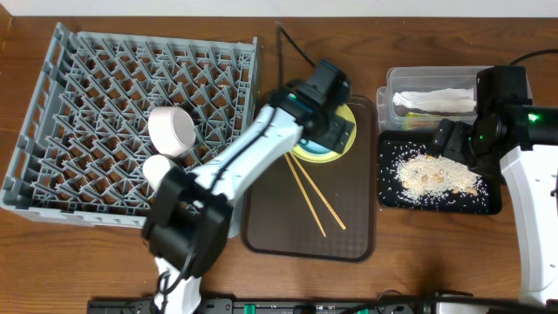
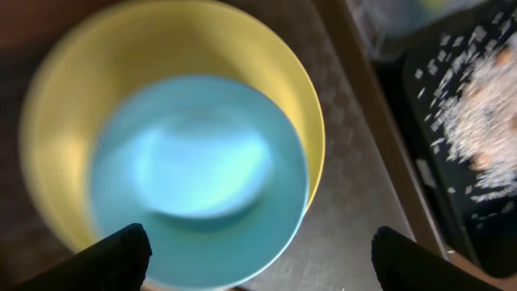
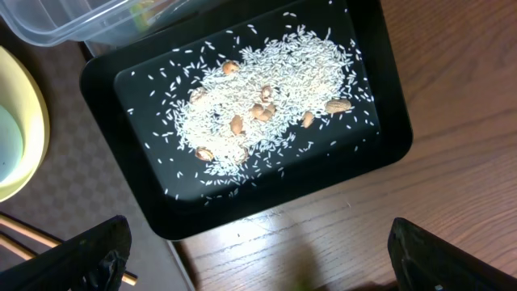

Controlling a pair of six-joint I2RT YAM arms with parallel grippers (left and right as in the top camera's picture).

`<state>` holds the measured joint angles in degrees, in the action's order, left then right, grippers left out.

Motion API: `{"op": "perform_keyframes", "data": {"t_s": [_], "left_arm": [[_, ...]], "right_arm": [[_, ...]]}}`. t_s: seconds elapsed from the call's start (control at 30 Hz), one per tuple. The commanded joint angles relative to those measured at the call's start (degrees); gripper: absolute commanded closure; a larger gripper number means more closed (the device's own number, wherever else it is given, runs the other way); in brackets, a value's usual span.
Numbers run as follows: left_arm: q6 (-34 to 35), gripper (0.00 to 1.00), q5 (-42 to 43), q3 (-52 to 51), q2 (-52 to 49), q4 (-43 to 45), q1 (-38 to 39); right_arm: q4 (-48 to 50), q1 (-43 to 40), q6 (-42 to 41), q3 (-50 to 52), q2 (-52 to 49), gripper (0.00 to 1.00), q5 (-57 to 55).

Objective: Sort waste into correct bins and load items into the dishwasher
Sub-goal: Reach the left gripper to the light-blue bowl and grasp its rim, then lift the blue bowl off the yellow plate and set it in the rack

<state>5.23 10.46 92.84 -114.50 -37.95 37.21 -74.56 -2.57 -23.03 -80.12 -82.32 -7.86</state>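
The light blue bowl [image 2: 198, 182] sits in the yellow plate [image 2: 48, 121] on the brown serving tray. My left gripper [image 2: 258, 259] is open just above the bowl, one finger on each side; overhead it [image 1: 334, 129] covers most of the plate [image 1: 349, 112]. The chopsticks [image 1: 314, 196] lie on the serving tray. The white bowl [image 1: 171, 131] and the white cup [image 1: 157, 167] stand in the grey dish rack [image 1: 87, 70]. Rice scraps [image 3: 266, 97] lie in the black tray [image 3: 380, 149]. The napkin [image 1: 432, 98] is in the clear tub [image 1: 392, 78]. My right gripper [image 3: 258, 259] is open and empty over the black tray. The green wrapper is not clearly seen.
The brown serving tray [image 1: 288, 231] lies between the rack and the two bins. Several nuts lie among the rice. Bare wooden table [image 3: 452, 97] shows beside the black tray. The clear tub's corner [image 3: 73, 20] and the plate's rim [image 3: 24, 121] show in the right wrist view.
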Motion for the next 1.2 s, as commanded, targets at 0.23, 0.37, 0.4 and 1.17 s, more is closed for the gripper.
{"op": "perform_keyframes", "data": {"t_s": [0.23,0.37,0.4,1.17], "left_arm": [[-1.14,0.1,-1.14,0.39,-7.54,0.31,3.26],[-1.11,0.34,-3.48,0.39,-8.0,0.31,2.84],[-1.11,0.43,-5.51,0.39,-8.0,0.24,2.84],[-1.14,0.92,-8.59,-1.84,-7.15,-0.52,2.84]], "right_arm": [[-0.11,-0.15,-0.72,-0.55,0.57,0.01,-1.11],[-0.35,-0.15,-0.7,-0.55,0.57,0.01,-1.11],[-0.46,-0.15,-0.7,-0.55,0.57,0.01,-1.11],[-0.92,-0.15,-0.7,-0.55,0.57,0.01,-1.11]]}}
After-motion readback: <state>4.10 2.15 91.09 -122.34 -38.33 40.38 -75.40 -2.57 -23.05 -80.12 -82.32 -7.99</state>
